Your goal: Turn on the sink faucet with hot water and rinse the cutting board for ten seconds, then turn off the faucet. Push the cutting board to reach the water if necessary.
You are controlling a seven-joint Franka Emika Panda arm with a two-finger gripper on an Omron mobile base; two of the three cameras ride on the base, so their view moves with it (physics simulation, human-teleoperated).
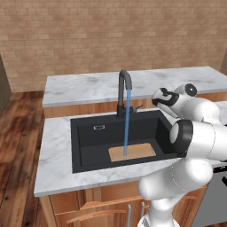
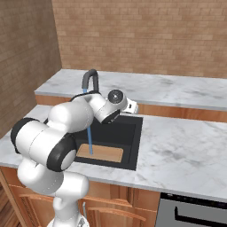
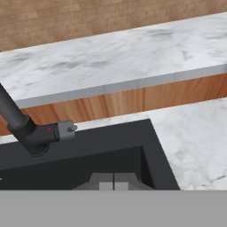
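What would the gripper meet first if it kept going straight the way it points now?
Probably the sink's back right corner rim. In the hand view the shut gripper aims over it, the faucet's lever off to one side, the raised marble counter behind; depth is unclear.

The robot's big white arm hides the right end of the sink (image 1: pixel 88 146) in the left base view. In the right base view it hides the bottom of the sink faucet (image 2: pixel 91 77) and the left side of the sink. In the hand view, the faucet's spout is cut off.
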